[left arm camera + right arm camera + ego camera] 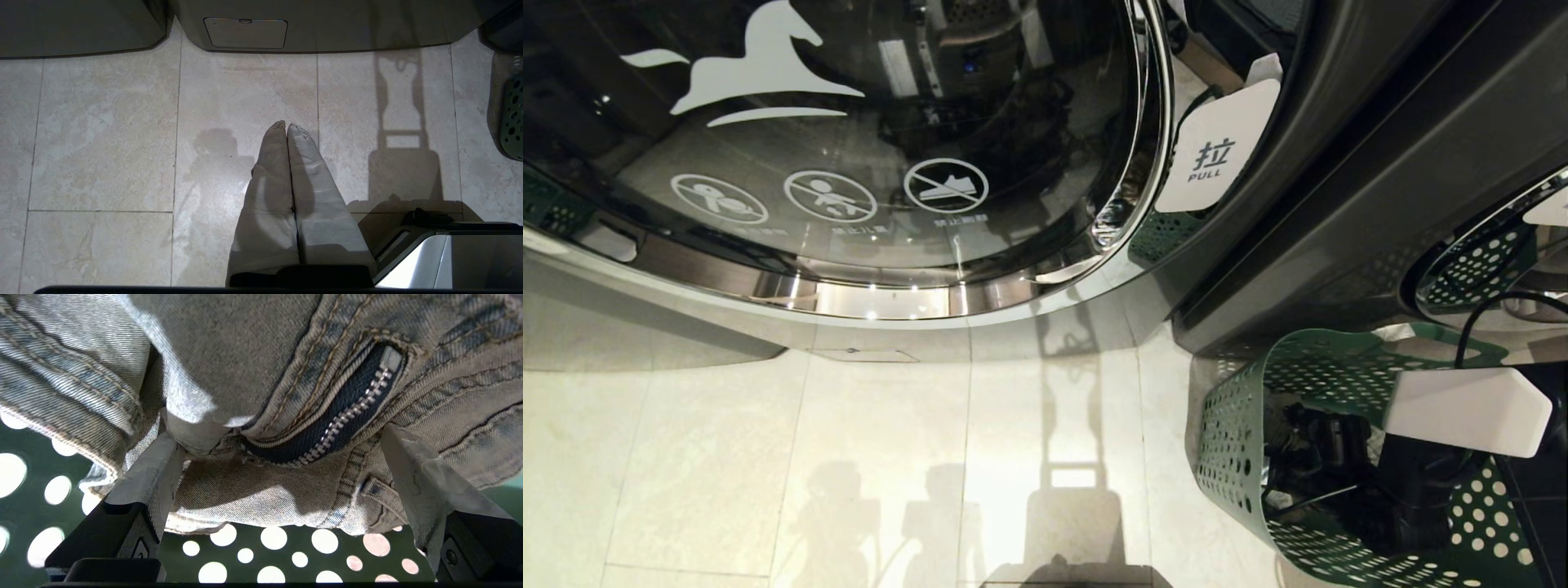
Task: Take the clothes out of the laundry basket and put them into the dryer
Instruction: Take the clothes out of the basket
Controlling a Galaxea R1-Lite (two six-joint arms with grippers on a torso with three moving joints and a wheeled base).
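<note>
The green laundry basket stands on the floor at the lower right, and my right arm reaches down into it. Inside, the clothes show as a crumpled grey-blue denim garment with a dark zipper. My right gripper is open wide. Its two pale fingers stand on either side of a fold of the denim, just above the basket's holed wall. The dryer's round glass door fills the upper left of the head view. My left gripper hangs shut and empty over the floor tiles.
A white PULL tab sits at the door's right edge. A second dark machine rises right behind the basket. Pale floor tiles stretch in front of the dryer. The basket's edge shows to the right of the left gripper.
</note>
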